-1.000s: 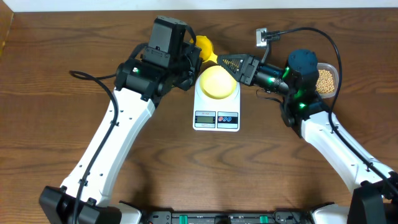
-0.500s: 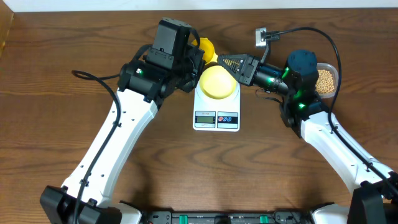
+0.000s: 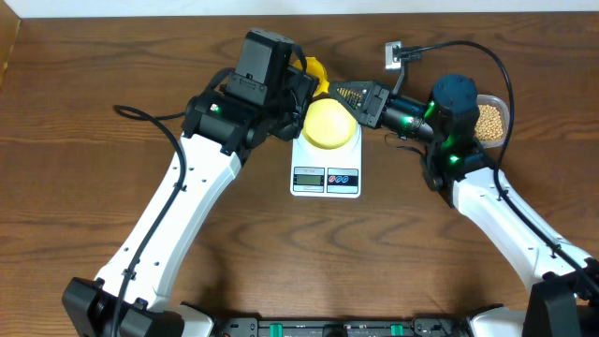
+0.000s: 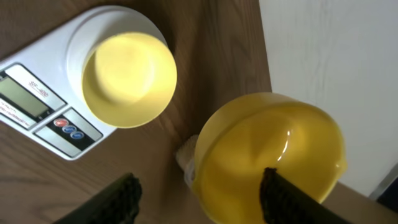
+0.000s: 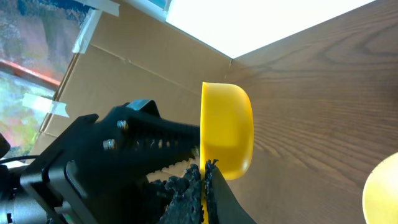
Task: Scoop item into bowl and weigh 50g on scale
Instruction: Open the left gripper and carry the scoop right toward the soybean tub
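The pale yellow bowl point(image 3: 327, 123) sits on the white scale point(image 3: 325, 173), and the left wrist view shows it is hollow, with no beans in it point(image 4: 129, 79). Just behind the scale a bright yellow scoop point(image 3: 315, 70) hangs above the table. My right gripper point(image 3: 341, 93) is shut on the scoop's thin handle, with the cup point(image 5: 227, 129) just past its fingertips point(image 5: 200, 177). My left gripper point(image 4: 199, 198) is open, its fingers standing wide on either side of the scoop cup's near wall. The beans point(image 3: 489, 118) lie in a clear tub at the right.
The clear tub point(image 3: 503, 105) stands behind my right arm near the table's back edge. A small grey camera on a cable point(image 3: 393, 52) is mounted on my right arm. A white wall borders the table's far edge point(image 4: 329, 56).
My left gripper has opened off the scoop and shifted slightly right. My right gripper has closed fully on the scoop's handle. Bowl and scale have not moved.
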Robot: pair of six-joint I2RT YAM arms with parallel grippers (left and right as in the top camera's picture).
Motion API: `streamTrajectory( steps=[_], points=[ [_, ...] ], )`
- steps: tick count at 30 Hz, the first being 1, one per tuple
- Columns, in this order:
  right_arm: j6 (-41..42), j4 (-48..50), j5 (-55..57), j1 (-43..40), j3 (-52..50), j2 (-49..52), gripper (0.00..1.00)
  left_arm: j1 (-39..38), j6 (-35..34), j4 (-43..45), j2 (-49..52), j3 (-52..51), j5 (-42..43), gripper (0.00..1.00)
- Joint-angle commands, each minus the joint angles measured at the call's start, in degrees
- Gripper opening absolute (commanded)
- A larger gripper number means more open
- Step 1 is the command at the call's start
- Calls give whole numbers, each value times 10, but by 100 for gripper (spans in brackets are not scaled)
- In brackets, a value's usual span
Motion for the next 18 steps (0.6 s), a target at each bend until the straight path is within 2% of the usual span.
streamTrajectory(
  steps=[1, 6, 11, 14, 17, 18],
  points=[
    [-6, -9, 5, -19, 11, 0, 1, 7, 22, -2, 2, 6, -29, 68],
    [-62, -71, 0, -67, 11, 0, 1, 53, 140, -2, 2, 6, -28, 69],
    [-124, -134, -23, -113, 13, -1, 1, 97, 336, -2, 1, 6, -26, 68],
    [-199, -248, -26, -143, 51, -4, 1, 120, 492, -13, -12, 6, 29, 58],
    [-269, -357, -17, -157, 105, -7, 1, 125, 564, -27, -29, 6, 61, 58],
    [-301, -404, -9, -165, 130, -7, 1, 123, 588, -35, -34, 6, 62, 52]
  ],
)
